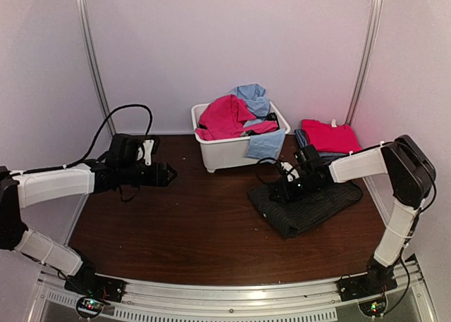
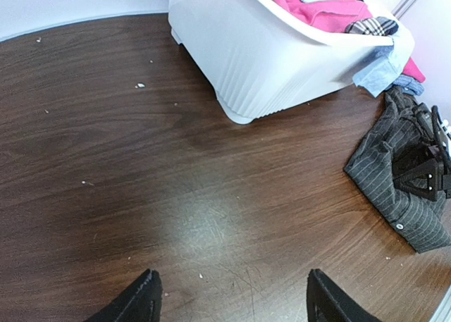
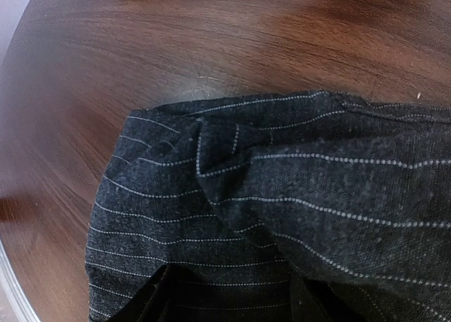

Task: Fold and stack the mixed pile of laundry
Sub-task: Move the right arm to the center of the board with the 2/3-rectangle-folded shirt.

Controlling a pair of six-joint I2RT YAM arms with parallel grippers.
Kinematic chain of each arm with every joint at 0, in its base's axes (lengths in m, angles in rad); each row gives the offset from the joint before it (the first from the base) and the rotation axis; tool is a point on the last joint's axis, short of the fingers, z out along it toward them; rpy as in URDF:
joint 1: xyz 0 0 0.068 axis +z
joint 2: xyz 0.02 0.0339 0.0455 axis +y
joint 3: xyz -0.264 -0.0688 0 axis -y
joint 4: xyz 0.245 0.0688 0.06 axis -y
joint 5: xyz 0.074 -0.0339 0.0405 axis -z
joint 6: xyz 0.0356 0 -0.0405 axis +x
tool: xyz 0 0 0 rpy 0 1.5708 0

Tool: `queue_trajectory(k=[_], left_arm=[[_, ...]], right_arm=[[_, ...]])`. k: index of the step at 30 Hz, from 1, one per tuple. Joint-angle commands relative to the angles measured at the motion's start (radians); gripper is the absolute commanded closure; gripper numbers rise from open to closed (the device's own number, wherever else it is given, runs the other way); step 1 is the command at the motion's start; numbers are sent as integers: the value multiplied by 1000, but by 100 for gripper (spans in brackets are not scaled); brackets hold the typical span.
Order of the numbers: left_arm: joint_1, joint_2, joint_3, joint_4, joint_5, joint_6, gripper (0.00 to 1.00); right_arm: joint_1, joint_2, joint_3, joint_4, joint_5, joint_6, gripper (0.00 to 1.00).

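Note:
A black pinstriped garment [image 1: 310, 209] lies partly folded on the brown table at the right; it also shows in the left wrist view [image 2: 391, 188] and fills the right wrist view [image 3: 282, 195]. My right gripper [image 1: 278, 190] is low over its left part, fingers apart with cloth beneath and between them [image 3: 229, 301]. My left gripper [image 1: 169, 174] hovers open and empty over bare table at the left [image 2: 232, 297]. Pink-red [image 1: 225, 118] and light blue [image 1: 254, 96] garments are heaped in the white tub [image 1: 225, 156].
A folded pink-red garment [image 1: 330, 135] sits on other folded cloth at the back right by the wall. A light blue piece [image 1: 266, 144] hangs over the tub's front right rim. The tub [image 2: 268, 61] stands at the back centre. Walls enclose the table on three sides.

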Motion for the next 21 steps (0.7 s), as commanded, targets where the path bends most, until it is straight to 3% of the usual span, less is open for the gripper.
queue_trajectory(k=[1, 10, 15, 21], left_arm=[[0, -81, 11, -30, -91, 8, 27], [90, -194, -7, -107, -67, -33, 26], [93, -205, -3, -136, -67, -19, 26], [87, -197, -54, -92, 66, 10, 27]], right_arm=[[80, 37, -34, -48, 76, -94, 44], [447, 81, -2, -44, -191, -144, 43], [638, 79, 64, -170, -247, -264, 43], [583, -60, 57, -200, -151, -262, 42]])
